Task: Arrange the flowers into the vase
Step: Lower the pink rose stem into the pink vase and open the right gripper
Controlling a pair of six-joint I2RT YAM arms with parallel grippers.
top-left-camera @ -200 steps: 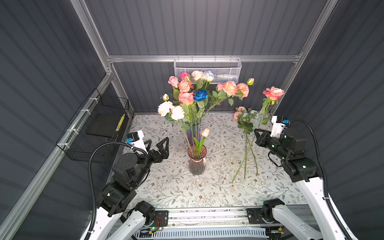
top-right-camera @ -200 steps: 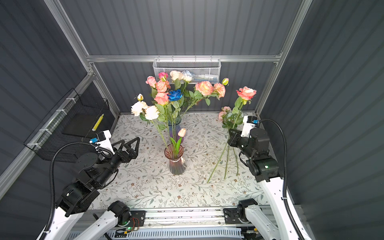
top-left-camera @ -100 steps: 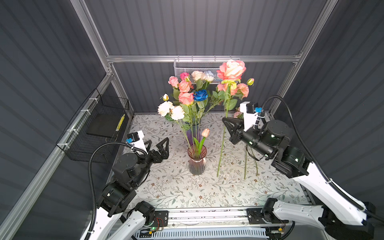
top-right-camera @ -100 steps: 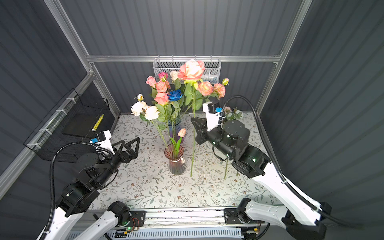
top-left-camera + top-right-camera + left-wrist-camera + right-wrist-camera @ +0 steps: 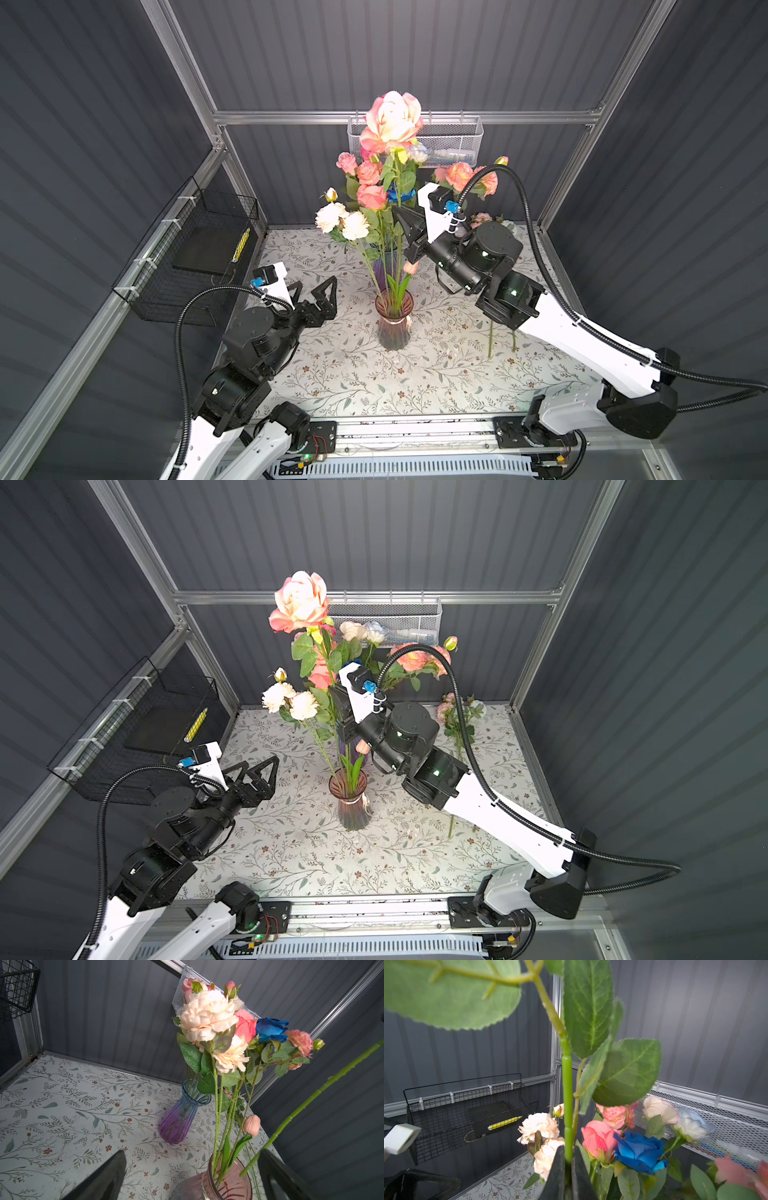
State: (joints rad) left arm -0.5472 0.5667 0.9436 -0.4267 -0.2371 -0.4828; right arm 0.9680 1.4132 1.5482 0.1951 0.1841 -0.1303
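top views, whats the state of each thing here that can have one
pink ribbed glass vase, upright, holding a few stems
blue-to-purple ribbed glass vase, upright, full of blooms
big pink-and-cream rose, held upright above the pink vase
right gripper, shut on the rose's stem
left gripper, open, empty
small pink spray flowers, lying on the table

Walls (image 5: 291, 54): dark grey corrugated panels on three sides, ribs vertical. Aluminium frame (image 5: 291, 117): crossbar ran across rear wall, posts stood in corners. Tabletop (image 5: 353, 374): pale covering printed with leafy sprigs and small brown blossoms, with bright glare near front edge. Black wire basket (image 5: 158, 299) hung on left wall, fastened with white ties (image 5: 145, 261). Flat black pad (image 5: 203, 251) and yellow marker (image 5: 241, 245) lay inside. White mesh basket (image 5: 453, 137) hung from rear crossbar. Metal rail (image 5: 415, 428) ran along front.
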